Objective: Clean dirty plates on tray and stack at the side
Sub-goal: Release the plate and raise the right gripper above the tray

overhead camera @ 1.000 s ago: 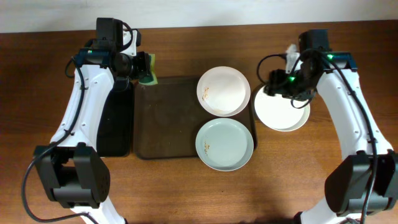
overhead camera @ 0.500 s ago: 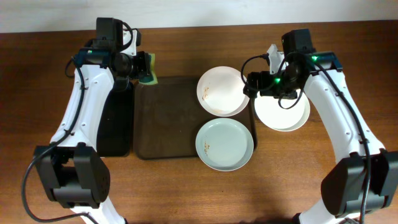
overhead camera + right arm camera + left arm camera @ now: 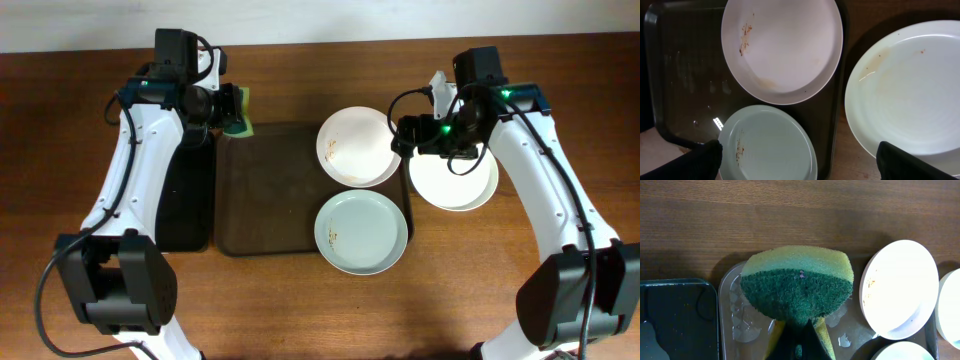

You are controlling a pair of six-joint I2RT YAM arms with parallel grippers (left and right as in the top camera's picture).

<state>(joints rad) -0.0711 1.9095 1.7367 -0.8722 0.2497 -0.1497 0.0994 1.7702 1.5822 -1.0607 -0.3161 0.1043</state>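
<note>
The brown tray (image 3: 265,190) lies mid-table. A white plate (image 3: 359,146) with brown specks sits on its far right corner, and a pale blue-green plate (image 3: 361,232) with specks sits on its near right. A second white plate (image 3: 455,180) lies on the table right of the tray. My left gripper (image 3: 234,108) is shut on a green and yellow sponge (image 3: 796,287) over the tray's far left corner. My right gripper (image 3: 412,137) is open and empty, above the gap between the two white plates; the wrist view shows the speckled white plate (image 3: 782,45), the blue-green plate (image 3: 767,145) and the off-tray plate (image 3: 910,90).
A narrow black tray (image 3: 188,195) lies left of the brown tray, under my left arm. Water drops lie on the brown tray's far left corner (image 3: 747,325). The table is brown wood (image 3: 300,310), with a white wall at the far edge.
My right gripper moved left from over the off-tray white plate towards the speckled white plate, then stopped. The left arm and the plates did not move.
</note>
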